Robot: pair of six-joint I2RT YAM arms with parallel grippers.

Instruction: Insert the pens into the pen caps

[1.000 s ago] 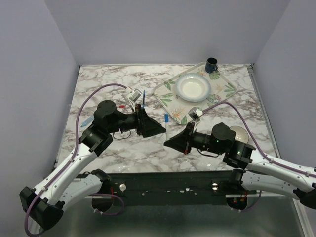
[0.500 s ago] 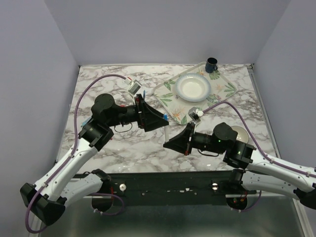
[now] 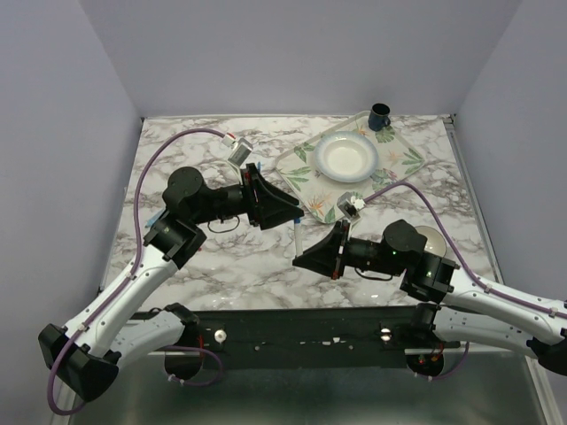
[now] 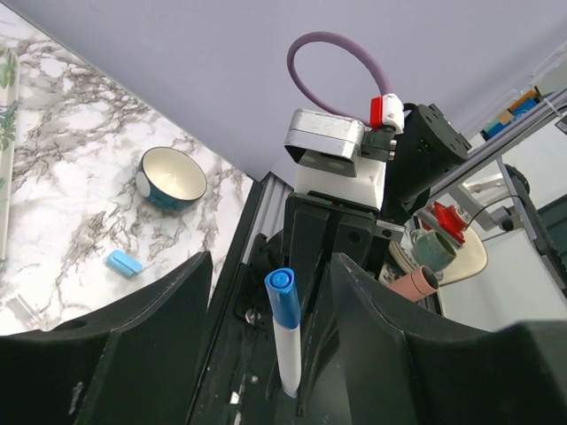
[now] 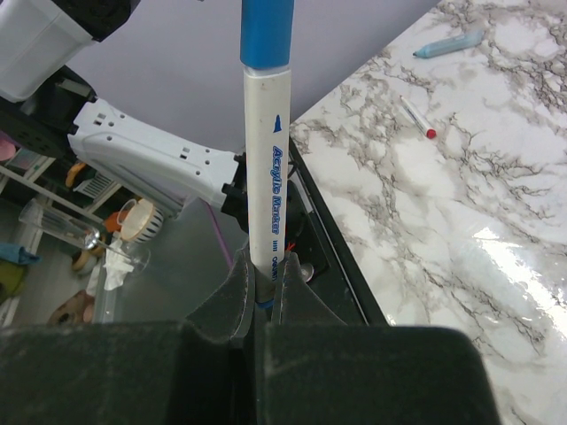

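Overhead looks down; wrist views share the pen.

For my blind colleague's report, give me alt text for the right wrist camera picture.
The right gripper is shut on a white marker with a blue end. Beyond, on the marble table, lie a light blue pen and a thin red-tipped pen.

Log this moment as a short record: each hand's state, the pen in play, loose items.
right hand: shut on white marker pen with blue end, gripped far from the blue end
left hand: open, facing that pen's blue end, not touching it
loose on marble table: light blue pen cap; thin white pen with red end; thick light blue pen
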